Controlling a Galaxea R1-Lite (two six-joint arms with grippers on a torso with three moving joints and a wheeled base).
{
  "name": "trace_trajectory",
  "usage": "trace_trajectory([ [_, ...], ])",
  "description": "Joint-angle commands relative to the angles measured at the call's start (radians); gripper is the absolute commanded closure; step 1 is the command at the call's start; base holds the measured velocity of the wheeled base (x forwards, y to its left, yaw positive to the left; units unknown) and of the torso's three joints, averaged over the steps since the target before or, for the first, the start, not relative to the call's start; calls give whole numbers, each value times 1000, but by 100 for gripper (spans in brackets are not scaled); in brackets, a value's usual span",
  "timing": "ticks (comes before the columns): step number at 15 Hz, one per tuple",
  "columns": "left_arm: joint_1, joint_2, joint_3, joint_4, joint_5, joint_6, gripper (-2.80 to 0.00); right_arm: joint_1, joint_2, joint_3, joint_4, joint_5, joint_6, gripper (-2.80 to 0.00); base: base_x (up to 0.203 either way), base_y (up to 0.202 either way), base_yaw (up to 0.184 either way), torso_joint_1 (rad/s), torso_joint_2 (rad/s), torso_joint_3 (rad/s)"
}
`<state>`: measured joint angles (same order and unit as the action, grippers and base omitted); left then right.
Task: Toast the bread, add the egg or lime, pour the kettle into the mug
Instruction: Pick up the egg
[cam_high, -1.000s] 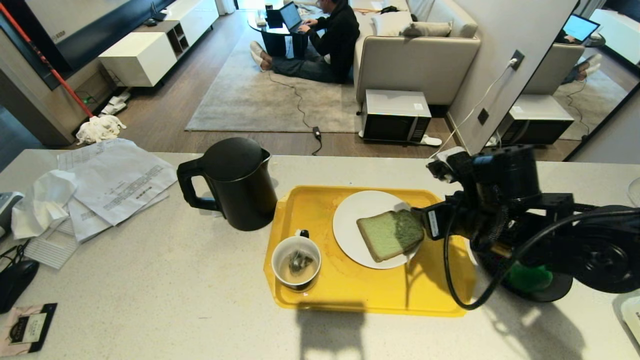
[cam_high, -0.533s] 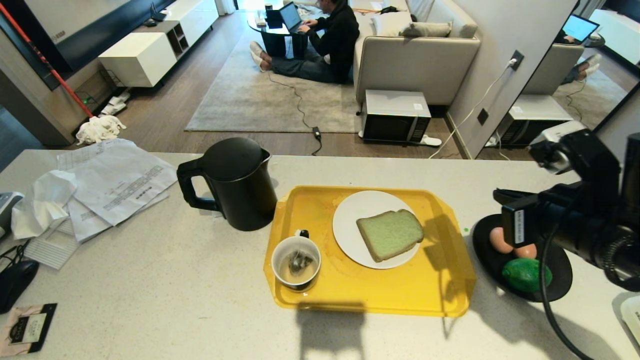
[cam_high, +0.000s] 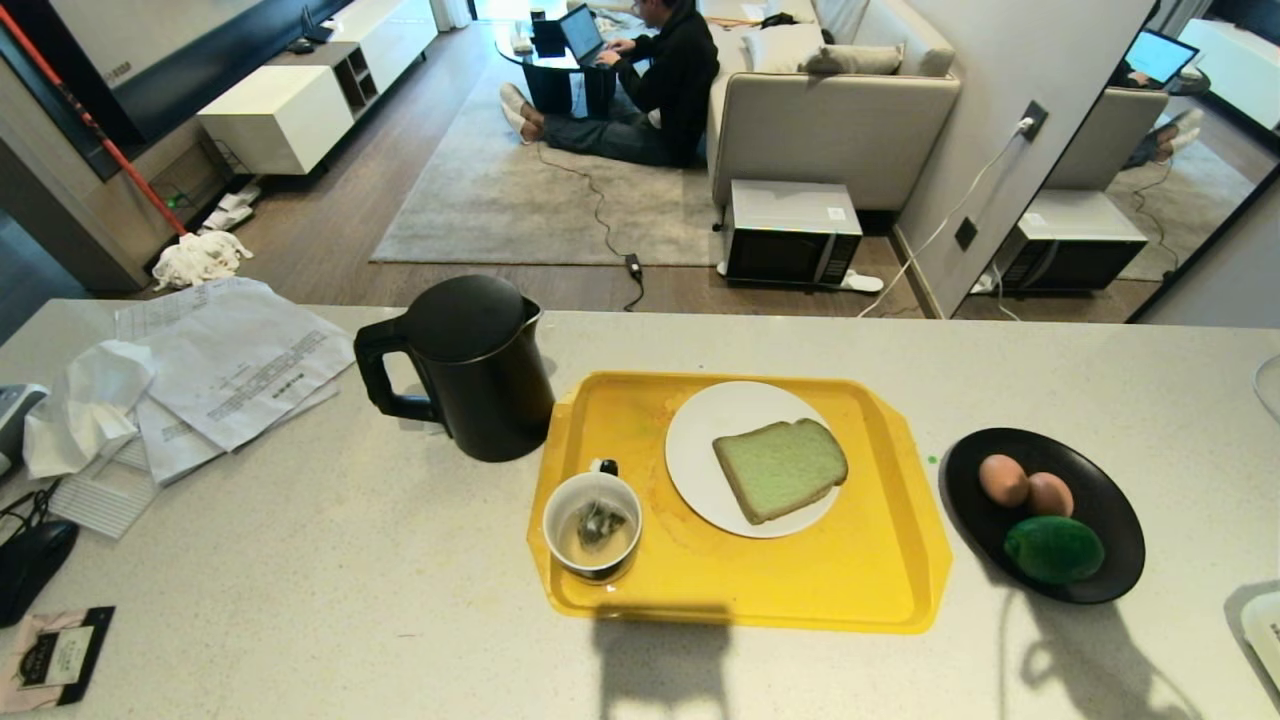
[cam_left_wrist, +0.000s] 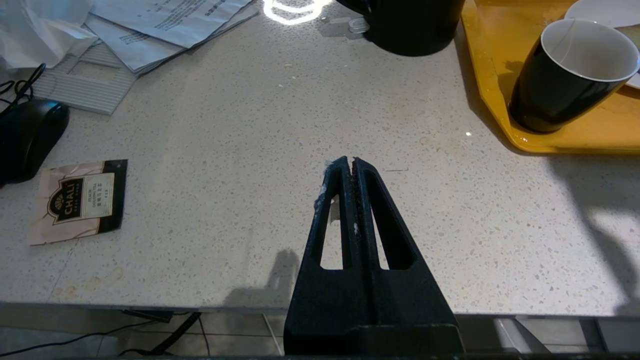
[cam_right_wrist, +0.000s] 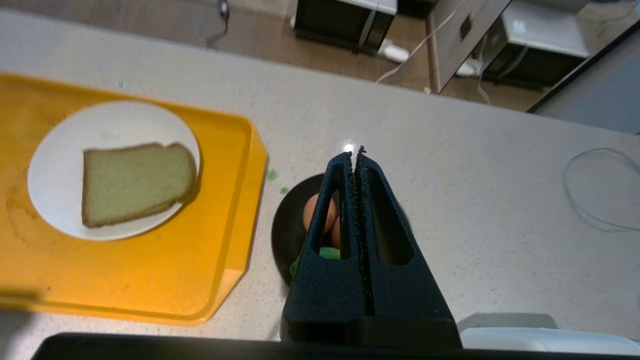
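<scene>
Bread (cam_high: 781, 469) flat on white plate (cam_high: 700, 430) in yellow tray (cam_high: 880, 580); right claw (cam_right_wrist: 357, 152) pressed together, empty, above black dish (cam_right_wrist: 285, 225); left claw (cam_left_wrist: 348, 162) together over surface (cam_left_wrist: 240, 150)

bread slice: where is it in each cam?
Head view: bread on the white plate, centre-right.
Left wrist view: not in it; only the plate's edge shows at the far right.
Right wrist view: bread on the plate, left side.
Shared landmark: yellow tray.
</scene>
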<state>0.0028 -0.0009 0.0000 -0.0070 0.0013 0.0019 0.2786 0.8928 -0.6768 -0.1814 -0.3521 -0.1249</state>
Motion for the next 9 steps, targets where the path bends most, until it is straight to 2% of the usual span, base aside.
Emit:
trace_trajectory([
  [1,0,1,0,-1,0,0,0,-101,-218,45,-1,43,-1,0,0,0,0,0,0,0],
  [4,0,1,0,-1,0,0,0,-213,-381,113,1,95,1,0,0,0,0,0,0,0],
  [7,0,1,0,-1,0,0,0,-239,-493,187,3,113,3,0,0,0,0,0,0,0],
  [9,0,1,0,-1,0,0,0,-241,-551,255,3,67,0,0,0,0,0,0,0,0],
])
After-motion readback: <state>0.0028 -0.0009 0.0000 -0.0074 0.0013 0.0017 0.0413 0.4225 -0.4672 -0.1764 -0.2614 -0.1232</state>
